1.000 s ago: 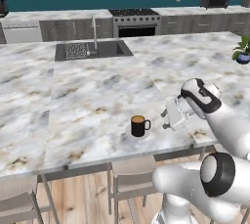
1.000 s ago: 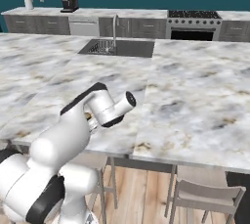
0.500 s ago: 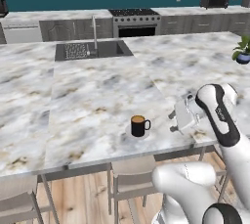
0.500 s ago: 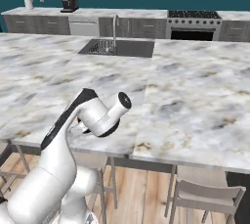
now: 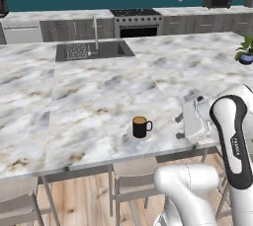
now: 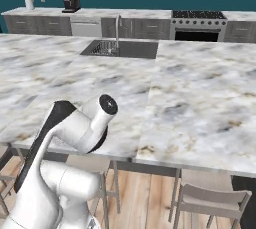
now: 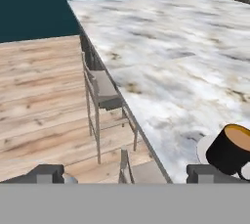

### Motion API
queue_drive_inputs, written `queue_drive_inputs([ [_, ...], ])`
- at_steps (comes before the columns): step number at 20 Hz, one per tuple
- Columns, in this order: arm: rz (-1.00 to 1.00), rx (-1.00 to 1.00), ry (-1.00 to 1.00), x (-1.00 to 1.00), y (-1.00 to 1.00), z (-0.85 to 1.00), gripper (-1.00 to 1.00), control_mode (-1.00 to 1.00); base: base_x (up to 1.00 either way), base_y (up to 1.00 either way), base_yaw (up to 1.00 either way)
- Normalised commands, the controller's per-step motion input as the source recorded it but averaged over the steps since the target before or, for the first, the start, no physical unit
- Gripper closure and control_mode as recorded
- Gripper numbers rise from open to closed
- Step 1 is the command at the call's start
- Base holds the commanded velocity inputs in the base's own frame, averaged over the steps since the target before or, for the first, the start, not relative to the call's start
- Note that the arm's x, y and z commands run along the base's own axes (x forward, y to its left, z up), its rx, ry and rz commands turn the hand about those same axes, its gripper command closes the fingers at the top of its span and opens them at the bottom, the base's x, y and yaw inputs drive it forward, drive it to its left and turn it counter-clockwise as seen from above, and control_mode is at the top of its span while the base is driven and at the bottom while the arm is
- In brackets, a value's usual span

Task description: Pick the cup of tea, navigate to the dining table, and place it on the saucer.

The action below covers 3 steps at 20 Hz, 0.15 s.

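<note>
Cup of tea (image 5: 141, 127) upright on the saucer (image 5: 131, 131), close to the near edge of the marble surface (image 5: 99, 96). Tool (image 5: 190, 120) at its three o'clock, apart from it, fingers spread wide, nothing between them. From the hand view: cup of tea (image 7: 230, 150) at about four o'clock, saucer (image 7: 204, 148) peeking out beneath, chairs (image 7: 103, 96) tucked along the edge.

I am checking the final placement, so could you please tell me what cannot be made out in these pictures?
- Saucer: in the hand view mostly hidden under the cup of tea; in the left base view it blends into the dining table.
- Cup's handle: hand view, cut off by the picture's right edge.
- Gripper: left base view, its fingers are partly behind the hand; they stand wide apart in the hand view.
</note>
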Motion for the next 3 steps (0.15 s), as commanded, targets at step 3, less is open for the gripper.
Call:
queue_drive_inputs([
  [3, 0.0, -0.09, -0.1, -0.61, 0.12, 0.68, -1.0, -1.0, 0.0, 0.0, 0.0],
])
